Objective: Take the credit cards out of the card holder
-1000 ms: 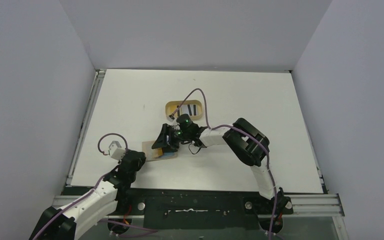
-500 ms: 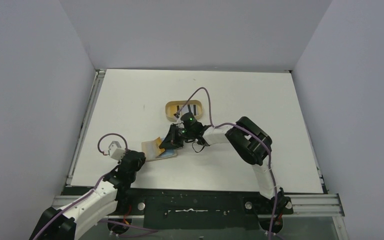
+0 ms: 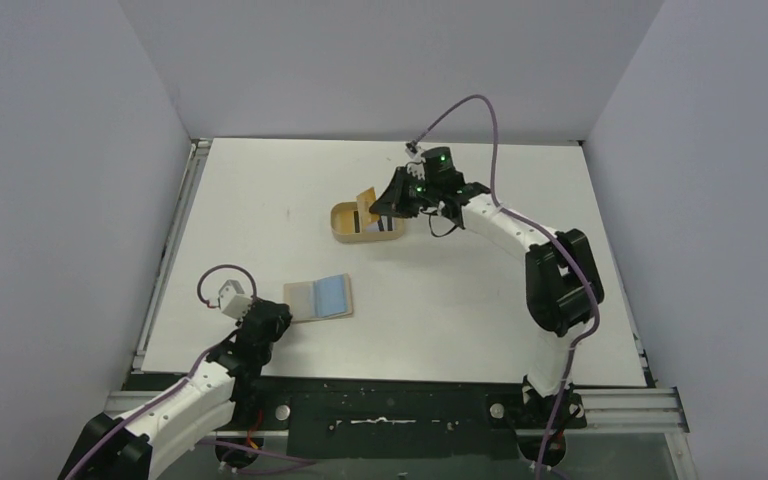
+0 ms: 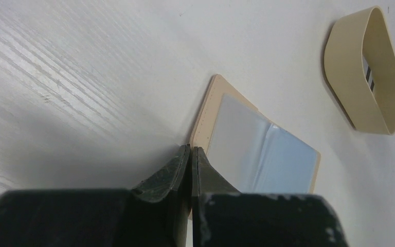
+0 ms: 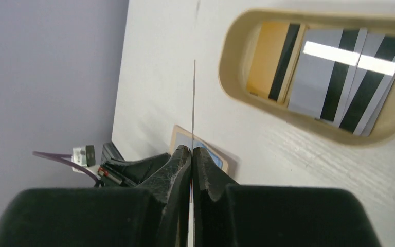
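Observation:
The tan card holder [image 3: 320, 297] lies open on the table with its light blue inner panel [image 4: 259, 146] up. My left gripper [image 3: 278, 317] is shut, its tips [image 4: 191, 149] at the holder's near-left edge. My right gripper [image 3: 392, 205] is shut on an orange credit card [image 3: 364, 199], held just above the oval tray [image 3: 365, 239]. In the right wrist view this card is a thin edge-on line [image 5: 193, 98] rising from between the fingertips [image 5: 192, 150]. Several other credit cards [image 5: 334, 77], grey with black stripes and one orange, lie in the tray [image 5: 232, 67].
The tray [image 4: 345, 77] stands at the table's middle back, beyond the card holder [image 5: 213, 157]. Grey walls close in the table at the left, right and back. A rail runs along the table's left edge [image 3: 175, 250].
My right gripper shut on a card at the card holder, drew it out and carried it back and right to above the tray. The holder now lies open and flat. Left arm unmoved.

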`<state>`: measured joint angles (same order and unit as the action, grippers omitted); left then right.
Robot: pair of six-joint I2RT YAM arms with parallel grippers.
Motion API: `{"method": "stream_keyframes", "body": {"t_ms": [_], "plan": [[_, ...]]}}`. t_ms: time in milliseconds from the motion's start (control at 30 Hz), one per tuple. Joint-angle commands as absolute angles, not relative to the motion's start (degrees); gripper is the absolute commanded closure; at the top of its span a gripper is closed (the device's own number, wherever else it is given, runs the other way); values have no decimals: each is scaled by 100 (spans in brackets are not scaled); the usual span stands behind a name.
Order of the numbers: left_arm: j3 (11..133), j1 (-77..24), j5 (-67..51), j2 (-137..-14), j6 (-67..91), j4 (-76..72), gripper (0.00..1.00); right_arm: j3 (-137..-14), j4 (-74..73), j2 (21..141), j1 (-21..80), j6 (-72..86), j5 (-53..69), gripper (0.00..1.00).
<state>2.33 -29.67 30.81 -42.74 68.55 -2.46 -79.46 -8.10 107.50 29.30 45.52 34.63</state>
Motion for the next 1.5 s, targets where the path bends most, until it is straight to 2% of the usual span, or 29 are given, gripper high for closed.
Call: {"method": "stream_keyframes", "body": {"t_ms": [0,267,1033,1100,1167,1367,1467], "plan": [[461,-2988,3141,-4296,6680,-319,100,-8751,-1073,11222,2871,4209,3210,100],[436,-2988,3110,-4072,6662,-193,100,-9668,-984,12428,2900,4337,3070,100],[395,-2988,3073,-4054,6680,-169,100,-10290,-939,13343,3346,4410,3097,100],[403,-2988,3077,-4015,6671,-145,100,-10301,-939,13355,3361,4438,3150,92],[404,-2989,3080,-3981,6654,-113,100,-10329,-973,13338,3366,4440,3182,78],[440,-2988,3040,-3747,6723,-10,100,-10732,-1686,13265,3366,4056,3038,52],[615,-2997,3043,-3677,6492,256,100,-11061,-2199,13172,3341,3706,2857,42]]}}
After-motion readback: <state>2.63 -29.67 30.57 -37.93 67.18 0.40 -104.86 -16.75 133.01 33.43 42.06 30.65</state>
